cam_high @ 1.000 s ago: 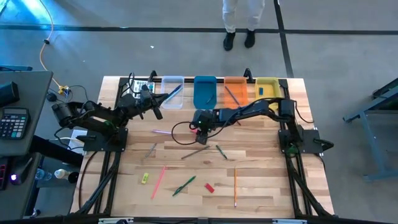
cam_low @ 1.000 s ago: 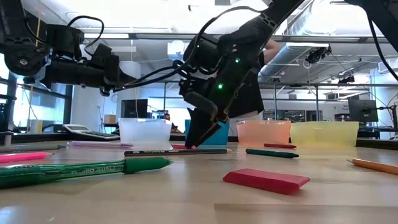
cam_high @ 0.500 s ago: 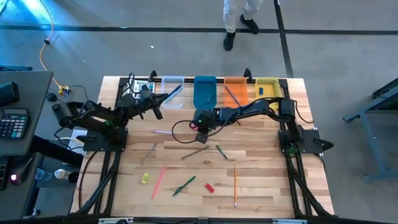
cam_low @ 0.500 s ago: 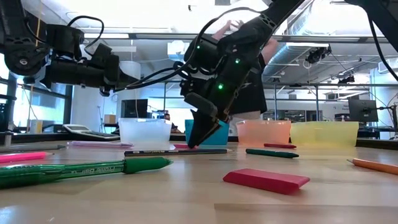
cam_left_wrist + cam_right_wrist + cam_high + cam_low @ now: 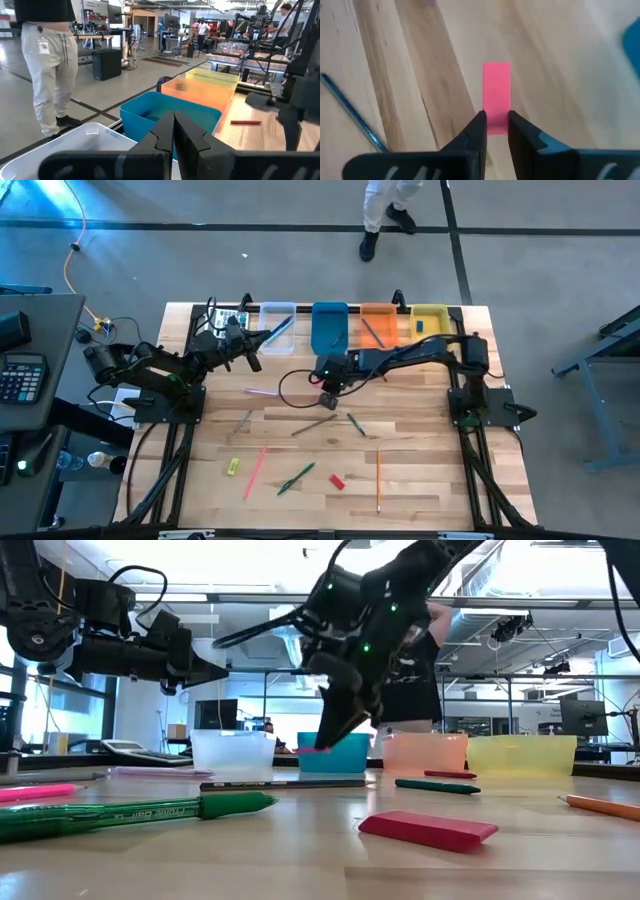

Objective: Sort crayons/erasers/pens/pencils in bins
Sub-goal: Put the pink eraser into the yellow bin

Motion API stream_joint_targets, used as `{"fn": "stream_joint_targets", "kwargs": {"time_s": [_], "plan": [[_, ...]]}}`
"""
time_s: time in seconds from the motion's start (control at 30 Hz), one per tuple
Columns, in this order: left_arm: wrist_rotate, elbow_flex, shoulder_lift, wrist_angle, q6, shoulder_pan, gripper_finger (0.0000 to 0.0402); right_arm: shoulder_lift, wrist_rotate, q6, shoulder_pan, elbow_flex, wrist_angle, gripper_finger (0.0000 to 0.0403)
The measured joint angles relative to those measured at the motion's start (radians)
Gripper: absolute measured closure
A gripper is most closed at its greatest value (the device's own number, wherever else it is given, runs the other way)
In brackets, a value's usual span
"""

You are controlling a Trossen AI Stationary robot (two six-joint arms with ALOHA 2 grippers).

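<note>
**Clerk:** Item one, your right pincer?

**Robot:** My right pincer point(image 5: 495, 125) is closed on a pink eraser point(image 5: 496, 95), gripped at one end, the rest sticking out past my fingertips. It hangs clear of the worktop point(image 5: 420, 470), just in front of the blue bin point(image 5: 329, 326), toward the far edge.

**Clerk:** Left pincer?

**Robot:** My left pincer point(image 5: 256, 363) is shut and empty, poised above the worktop near the far left corner, beside the clear bin point(image 5: 276, 330).

**Clerk:** Bins?

**Robot:** Four in a row along the far edge: clear, blue, orange point(image 5: 378, 326), yellow point(image 5: 429, 320). The clear one holds a blue stick point(image 5: 280, 331), the orange one a thin stick, and the yellow one a small blue block point(image 5: 420, 326).

**Clerk:** Loose stock on the worktop?

**Robot:** A red eraser point(image 5: 337, 480) and a yellow eraser point(image 5: 232, 467) near the front edge, well apart. Between them, a green pen point(image 5: 297, 478) and a pink stick point(image 5: 255, 471). An orange pencil point(image 5: 378, 480) lies toward the front right. A dark pencil point(image 5: 314, 426) and a short green stick point(image 5: 356, 424) sit mid-worktop, just below my right pincer. A thin pink stick point(image 5: 262, 392) lies left of it.

**Clerk:** Obstructions?

**Robot:** My right arm's own black cable point(image 5: 296, 376) loops in the air above the worktop. A person's legs point(image 5: 386, 210) stand on the floor beyond the far edge.
</note>
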State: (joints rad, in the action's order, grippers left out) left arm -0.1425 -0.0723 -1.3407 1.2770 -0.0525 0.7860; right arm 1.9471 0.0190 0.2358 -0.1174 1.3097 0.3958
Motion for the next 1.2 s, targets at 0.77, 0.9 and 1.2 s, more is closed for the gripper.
{"fn": "stream_joint_targets", "kwargs": {"time_s": [0.77, 0.9, 1.2], "plan": [[0.0, 0.0, 0.0, 0.0, -0.008, 0.0, 0.0401, -0.617, 0.367, 0.205, -0.465, -0.223, 0.731, 0.0357], [-0.001, 0.0, 0.0, 0.0, -0.008, 0.0, 0.0401, -0.673, 0.36, 0.163, -0.64, -0.401, 0.565, 0.0357], [0.0, 0.0, 0.0, 0.0, -0.014, 0.0, 0.0401, -0.62, 0.312, 0.126, -0.803, -0.512, 0.265, 0.0357]]}}
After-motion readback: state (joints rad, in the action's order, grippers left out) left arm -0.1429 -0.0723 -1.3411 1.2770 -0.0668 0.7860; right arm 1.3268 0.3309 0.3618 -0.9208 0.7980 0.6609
